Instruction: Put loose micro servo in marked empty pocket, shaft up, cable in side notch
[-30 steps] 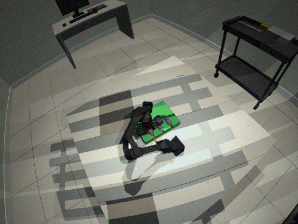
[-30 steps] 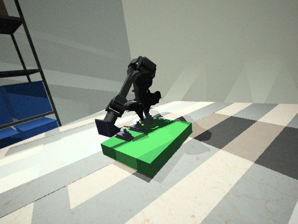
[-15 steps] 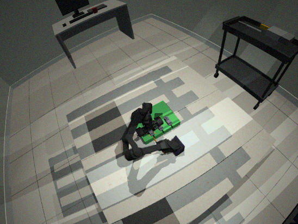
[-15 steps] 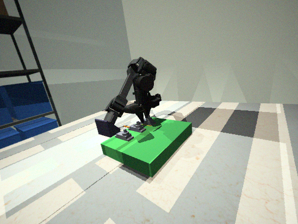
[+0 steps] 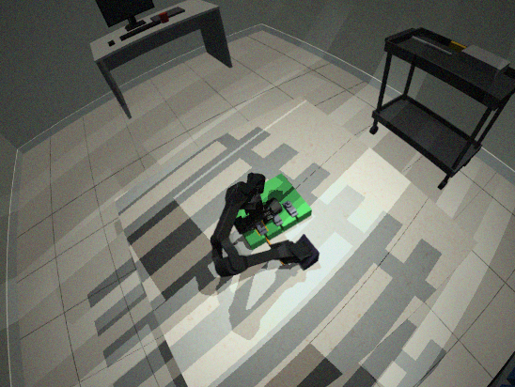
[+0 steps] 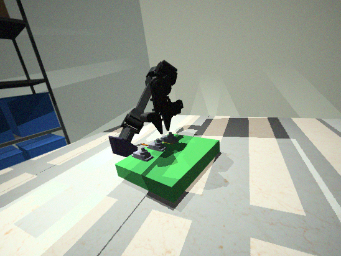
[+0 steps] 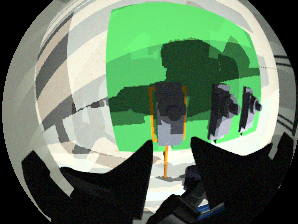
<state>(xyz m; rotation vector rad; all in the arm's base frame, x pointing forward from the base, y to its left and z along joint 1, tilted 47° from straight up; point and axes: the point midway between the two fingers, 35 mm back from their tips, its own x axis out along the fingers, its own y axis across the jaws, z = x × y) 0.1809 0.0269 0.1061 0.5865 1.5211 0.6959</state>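
The servo (image 5: 261,228) (image 6: 170,137) (image 7: 171,107) sits at the marked pocket of the green deck (image 5: 283,182) (image 6: 199,149) (image 7: 135,35), its shaft side up. Orange marking (image 7: 152,107) shows along both its long sides. In the exterior view it looks about as low as the fitted servos; whether both ears lie quite flat cannot be told. Its orange cable (image 7: 165,160) runs out from the servo's near end past the deck edge; the notch itself is hard to see. My gripper (image 6: 165,132) (image 7: 172,142) is partly open and empty, its fingertips a little above the servo.
Two fitted grey servos (image 6: 157,144) (image 6: 142,153) stand in the same row on the deck, and show right of the loose one in the wrist view. The arm's base (image 5: 303,253) (image 6: 122,146) is close beside the deck's servo side. A desk and a cart stand far behind.
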